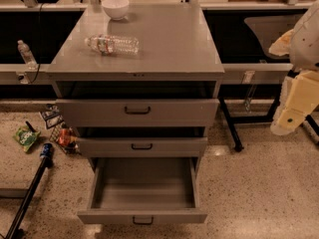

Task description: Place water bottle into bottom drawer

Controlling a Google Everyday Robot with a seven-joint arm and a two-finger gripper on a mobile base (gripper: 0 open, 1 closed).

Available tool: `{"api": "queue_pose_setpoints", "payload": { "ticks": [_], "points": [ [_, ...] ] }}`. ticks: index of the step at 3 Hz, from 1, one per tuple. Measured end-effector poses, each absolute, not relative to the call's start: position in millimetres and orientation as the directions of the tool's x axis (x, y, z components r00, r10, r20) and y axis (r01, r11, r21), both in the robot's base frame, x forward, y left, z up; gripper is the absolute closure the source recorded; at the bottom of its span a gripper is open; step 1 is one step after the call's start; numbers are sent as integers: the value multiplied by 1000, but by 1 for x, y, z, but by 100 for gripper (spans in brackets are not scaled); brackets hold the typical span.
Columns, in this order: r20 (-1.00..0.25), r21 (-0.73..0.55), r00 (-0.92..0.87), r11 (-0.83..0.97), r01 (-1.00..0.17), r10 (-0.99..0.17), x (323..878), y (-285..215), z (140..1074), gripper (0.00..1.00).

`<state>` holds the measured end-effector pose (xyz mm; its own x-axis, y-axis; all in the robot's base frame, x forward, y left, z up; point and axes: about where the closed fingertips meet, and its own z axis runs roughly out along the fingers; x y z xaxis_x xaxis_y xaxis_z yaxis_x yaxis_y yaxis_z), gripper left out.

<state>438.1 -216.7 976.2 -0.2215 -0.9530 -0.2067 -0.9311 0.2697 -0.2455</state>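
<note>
The water bottle (112,44) lies on its side on the grey cabinet top (169,39), left of centre, with its cap pointing left. The bottom drawer (143,216) is pulled far out towards me and its inside is bare. My gripper (285,121) hangs at the far right edge of the view, level with the upper drawers. It is well away from the bottle and the drawer, and touches neither.
A white bowl (115,7) stands at the back of the cabinet top. The top drawer (137,112) and middle drawer (142,147) stick out slightly. A small clear bottle (25,53) stands on the left ledge. Snack packets (26,136) and a black pole (30,193) lie on the floor at left. Black legs (230,126) stand right of the cabinet.
</note>
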Motion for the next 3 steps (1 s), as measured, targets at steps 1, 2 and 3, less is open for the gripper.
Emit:
{"api": "queue_pose_setpoints", "payload": {
  "ticks": [1,2,3],
  "points": [
    [-215,-251,-218,270,-930,-952,440,-215,978,0],
    [-305,-252,-165,246,-936,-938,469,-188,975,0],
    [-428,-257,-75,201,-945,-901,510,-146,971,0]
  ]
}}
